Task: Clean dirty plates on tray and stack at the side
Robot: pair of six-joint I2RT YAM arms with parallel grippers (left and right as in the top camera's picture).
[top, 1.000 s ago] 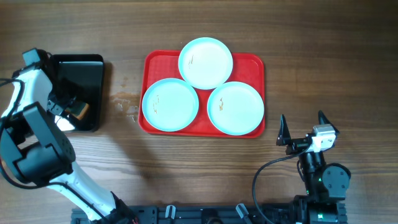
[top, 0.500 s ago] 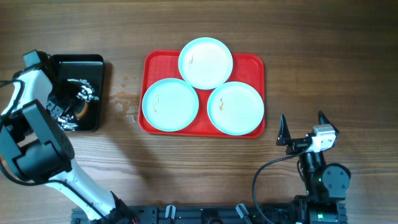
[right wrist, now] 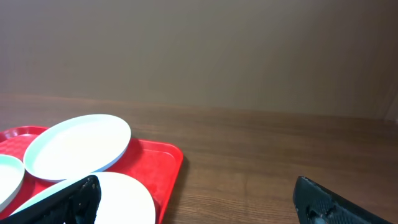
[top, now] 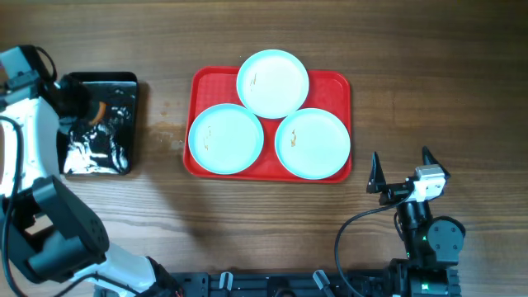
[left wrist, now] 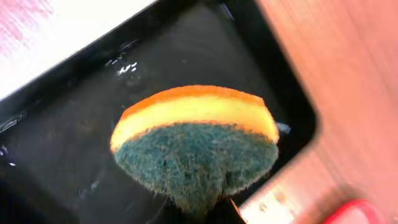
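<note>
Black tray point(top: 135, 124) under sponge point(left wrist: 196, 137), red tray point(top: 210, 87) beside

Left arm stretches to the far left, its hand point(top: 89, 108) clamped on a sponge point(left wrist: 196, 140). Right hand point(top: 402, 168) sits near right, fingers spread wide, pointing far.

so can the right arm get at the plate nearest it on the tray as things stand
Probably yes: the right pincer is open, and only bare table lies between it and the near-right plate, which has nothing stacked on it.
</note>
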